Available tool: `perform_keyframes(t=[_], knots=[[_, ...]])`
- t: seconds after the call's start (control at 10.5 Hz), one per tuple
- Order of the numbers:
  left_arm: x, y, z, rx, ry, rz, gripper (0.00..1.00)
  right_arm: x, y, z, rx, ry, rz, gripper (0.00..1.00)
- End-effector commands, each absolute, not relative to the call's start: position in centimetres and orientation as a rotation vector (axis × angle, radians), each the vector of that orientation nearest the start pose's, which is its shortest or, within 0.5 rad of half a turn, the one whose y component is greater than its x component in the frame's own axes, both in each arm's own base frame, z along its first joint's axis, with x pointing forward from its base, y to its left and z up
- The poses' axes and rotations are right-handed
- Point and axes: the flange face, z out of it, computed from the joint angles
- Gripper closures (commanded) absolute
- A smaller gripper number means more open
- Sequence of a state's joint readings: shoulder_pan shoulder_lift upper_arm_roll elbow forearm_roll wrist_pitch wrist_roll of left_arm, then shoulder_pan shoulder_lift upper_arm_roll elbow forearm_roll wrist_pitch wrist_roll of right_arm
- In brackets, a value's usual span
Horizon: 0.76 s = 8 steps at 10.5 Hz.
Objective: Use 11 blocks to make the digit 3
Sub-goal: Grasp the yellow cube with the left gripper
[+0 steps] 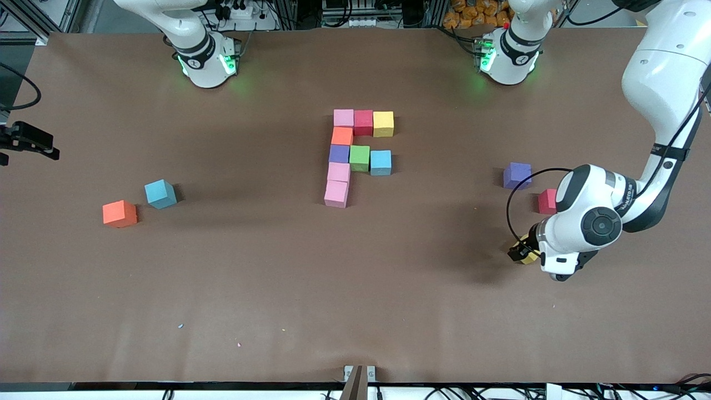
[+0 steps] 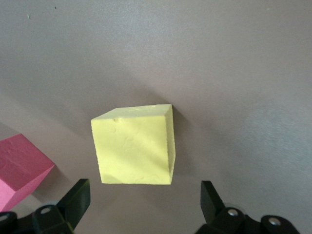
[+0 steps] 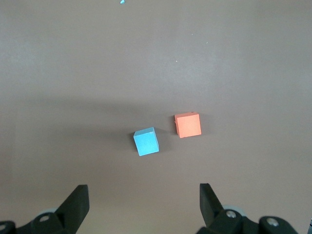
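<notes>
Brown table (image 1: 278, 289) carries everything. Taking the cluster of nine blocks (image 1: 355, 155) at mid-table as landmark: toward the left arm's end, the left end effector (image 2: 145, 204) hangs spread wide over a loose yellow block (image 2: 134, 146), gripping nothing, with a red block (image 1: 546, 201) and purple block (image 1: 517, 175) close by. Toward the right arm's end lie an orange block (image 1: 119, 214) and a blue block (image 1: 160, 194); the right end effector (image 3: 144, 204) is high over them, wide open, empty.

A brown table (image 1: 278, 289) is seen, dotted with tiny pale specks (image 1: 180, 325) toward its edge nearest the front camera. 1 metal bracket (image 1: 359, 375) is fixed at the middle of that edge. 1 black gripper (image 1: 28, 141) is held above the table's right-arm end.
</notes>
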<state>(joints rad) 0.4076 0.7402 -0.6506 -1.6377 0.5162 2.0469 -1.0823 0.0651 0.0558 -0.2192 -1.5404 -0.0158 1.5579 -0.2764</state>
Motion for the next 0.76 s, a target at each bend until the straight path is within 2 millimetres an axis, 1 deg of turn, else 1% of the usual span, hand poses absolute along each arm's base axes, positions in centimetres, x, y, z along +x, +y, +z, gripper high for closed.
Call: perform_keyframes(t=[0.0,0.1,0.19,0.29,0.38,0.48,0.57,0.67], knots=[[66.3,-9.3,23.0,-2.852,-0.936,0.156,0.00,56.3,-8.8,62.0,-3.174,-0.165,0.043,0.00],[66.3,-9.1,22.8,-2.849,-0.941,0.162,0.00,56.4,-8.5,62.7,-3.178,-0.168,0.026,0.00],[66.2,-9.4,22.5,-2.853,-0.927,0.166,0.00,56.3,-8.2,62.7,-3.178,-0.140,0.045,0.00],[66.2,-9.5,22.5,-2.857,-0.918,0.165,0.00,56.6,-8.5,62.6,-3.180,-0.148,0.033,0.00],[66.3,-9.4,22.6,-2.858,-0.912,0.159,0.00,56.6,-8.5,62.9,-3.184,-0.148,0.022,0.00],[66.3,-9.4,22.7,-2.854,-0.903,0.145,0.00,56.7,-8.0,63.0,-3.190,-0.165,0.021,0.00],[66.3,-9.3,22.7,-2.849,-0.890,0.136,0.00,56.9,-6.4,62.9,-3.194,-0.209,0.032,0.00],[66.4,-9.1,22.8,-2.849,-0.878,0.127,0.00,56.9,-6.0,62.9,-3.195,-0.219,0.032,0.00]])
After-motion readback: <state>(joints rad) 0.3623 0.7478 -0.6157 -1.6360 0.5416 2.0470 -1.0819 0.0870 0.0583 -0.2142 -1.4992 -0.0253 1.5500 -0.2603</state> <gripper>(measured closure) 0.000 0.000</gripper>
